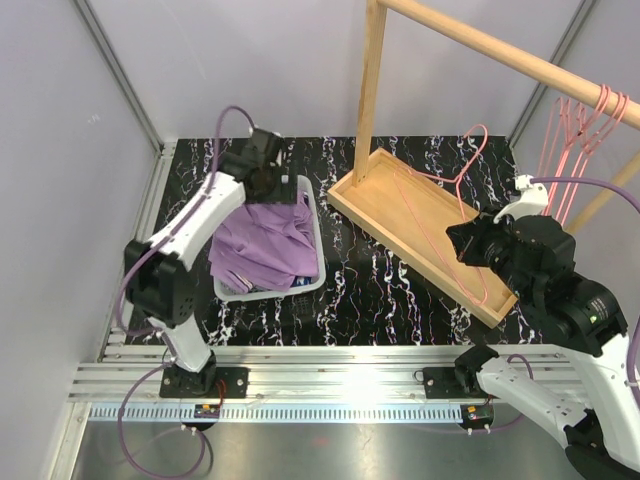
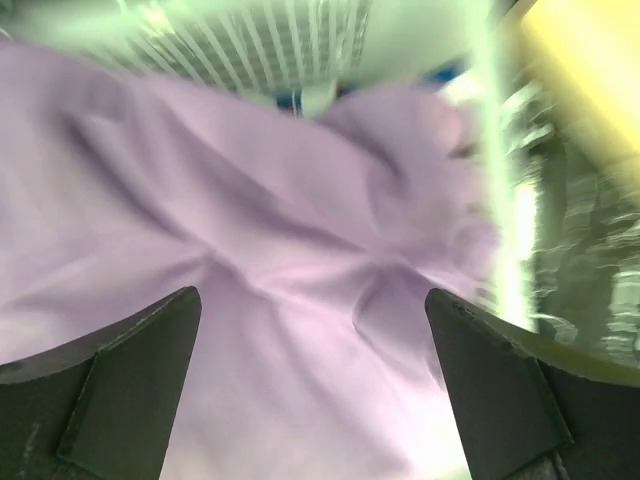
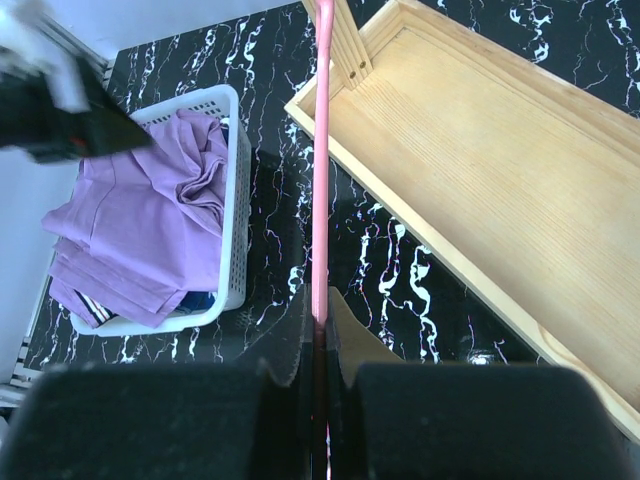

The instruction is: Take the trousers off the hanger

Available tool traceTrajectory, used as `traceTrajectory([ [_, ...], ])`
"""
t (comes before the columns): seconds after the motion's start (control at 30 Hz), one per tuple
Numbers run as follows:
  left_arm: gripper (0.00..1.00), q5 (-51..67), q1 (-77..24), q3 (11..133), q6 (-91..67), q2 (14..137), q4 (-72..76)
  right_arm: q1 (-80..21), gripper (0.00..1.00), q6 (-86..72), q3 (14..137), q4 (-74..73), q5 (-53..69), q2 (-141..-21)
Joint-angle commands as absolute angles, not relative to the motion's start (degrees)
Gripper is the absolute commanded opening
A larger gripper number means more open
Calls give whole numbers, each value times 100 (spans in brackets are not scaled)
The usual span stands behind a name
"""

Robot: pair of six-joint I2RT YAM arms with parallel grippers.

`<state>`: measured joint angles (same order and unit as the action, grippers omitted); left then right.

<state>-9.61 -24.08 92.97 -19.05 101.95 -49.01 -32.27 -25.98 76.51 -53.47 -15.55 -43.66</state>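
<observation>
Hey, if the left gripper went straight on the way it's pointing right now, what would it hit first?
Most likely the lilac trousers, piled in the white basket. The open left gripper points down at that cloth, which fills its wrist view. How near it is, I can't tell.

Left pincer (image 2: 310,300) spread wide, right pincer (image 3: 318,372) clamped tight
</observation>
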Motion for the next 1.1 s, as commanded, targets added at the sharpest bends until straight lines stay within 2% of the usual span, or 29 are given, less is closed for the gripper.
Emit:
traceTrajectory([
  [0.0,99,-1509,-2426,10134,-2012,8905,-5210,-3261,0,-2593,7822,-5273,-1564,-4394],
  [0.07,99,-1564,-2434,9977,-2266,8343,-5291,-3261,0,-2558,7884,-5273,-1643,-4403],
  [0.17,99,-1407,-2478,8600,-2792,7202,-4924,-3261,0,-2514,7954,-5238,-1679,-4377],
  [0.2,99,-1345,-2487,7656,-2943,6937,-4574,-3252,0,-2505,8032,-5238,-1679,-4386],
  [0.27,99,-1310,-2487,6903,-3337,6428,-4343,-3261,0,-2383,8191,-5299,-1521,-4429],
  [0.37,92,-1135,-2496,5987,-3576,6284,-4071,-3261,0,-2146,8709,-5431,-1082,-4631],
  [0.4,85,-1055,-2487,5829,-3621,6302,-3965,-3261,0,-2084,9023,-5475,-994,-4762],
  [0.5,73,-1045,-2487,5345,-3788,6503,-3754,-3261,0,-1925,9639,-5695,-1045,-4983],
  [0.53,62,-1046,-2487,5239,-3814,6556,-3701,-3261,0,-1881,9772,-5739,-1150,-5027],
  [0.6,54,-994,-2487,4914,-3937,6705,-3552,-3261,0,-1758,10184,-5801,-1239,-5132],
  [0.63,45,-967,-2479,4800,-3981,6732,-3472,-3261,0,-1671,10326,-5809,-1309,-5185],
  [0.8,33,-546,-2479,3973,-4271,6811,-2849,-3261,0,-1371,11432,-6108,-1712,-5930],
  [0.9,36,-492,-2487,4139,-4272,6698,-2987,-3252,0,-1327,11863,-6494,-2378,-6467],
  [0.93,41,-518,-2487,4253,-4184,6471,-3093,-3261,0,-1310,11935,-6600,-2530,-6582],
  [0.97,51,-562,-2487,4419,-4140,6347,-3363,-3261,0,-1310,12005,-6783,-2688,-6679],
  [1.07,66,-484,-2487,5201,-3868,5863,-4004,-3261,0,-1231,12120,-6760,-3216,-6890],
])
